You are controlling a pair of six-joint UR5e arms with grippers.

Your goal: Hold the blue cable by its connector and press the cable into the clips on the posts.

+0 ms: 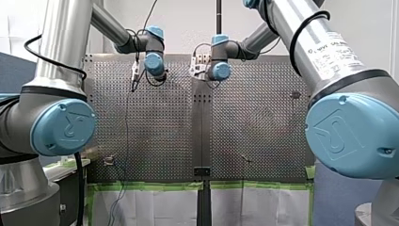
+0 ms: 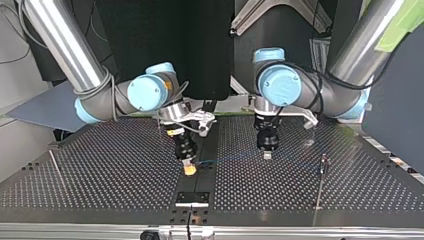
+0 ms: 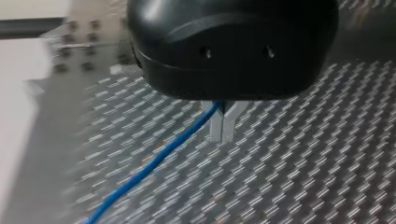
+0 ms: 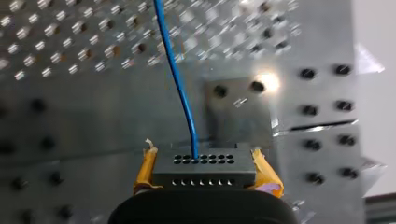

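Above the tabletop [image 2: 100, 170], my right pincer [image 4: 204, 156] grips the black connector [image 4: 204, 171] between yellow pads [image 4: 145, 170]. The blue cable [image 4: 180, 88] runs from the connector to my left pincer [image 3: 223, 128], closed around it. Thin, light and limp, it looks best held at the stiff connector, kept taut.

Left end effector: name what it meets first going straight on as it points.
Most likely the perforated table, just beneath my left end effector, which points down at it, shut on the blue cable; the gap is unclear.

one blue cable [image 4: 180, 88], one connector [image 4: 204, 170] (black), two grippers [image 2: 189, 168] [image 2: 267, 153].
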